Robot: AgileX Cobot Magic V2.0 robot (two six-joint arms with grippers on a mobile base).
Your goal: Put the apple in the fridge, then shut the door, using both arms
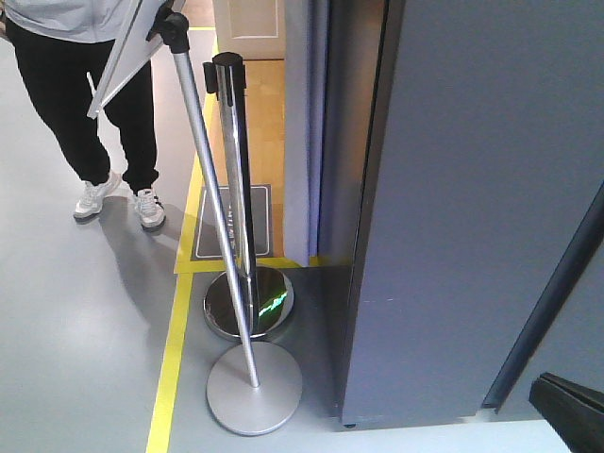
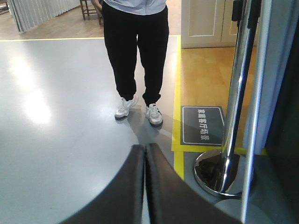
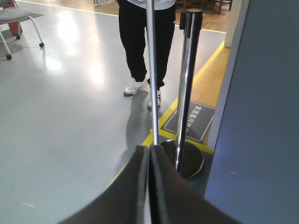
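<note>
The fridge (image 1: 472, 208) fills the right of the front view as a tall dark grey panel standing on the floor, and its white inside does not show. The same grey face appears at the right of the right wrist view (image 3: 261, 121). I cannot tell which face is the door. The apple is out of view. My left gripper (image 2: 145, 147) is shut with nothing in it, hanging over the grey floor. My right gripper (image 3: 149, 148) is also shut and holds nothing, in front of the fridge. A black arm part (image 1: 572, 408) shows in the bottom right corner.
A chrome stanchion post (image 1: 236, 189) and a tilted grey post (image 1: 219, 226) with a round base (image 1: 255, 387) stand just left of the fridge. A person in black trousers (image 1: 94, 94) stands beyond. Yellow floor tape (image 1: 173, 368) and a dark floor sign (image 2: 202, 125) lie nearby.
</note>
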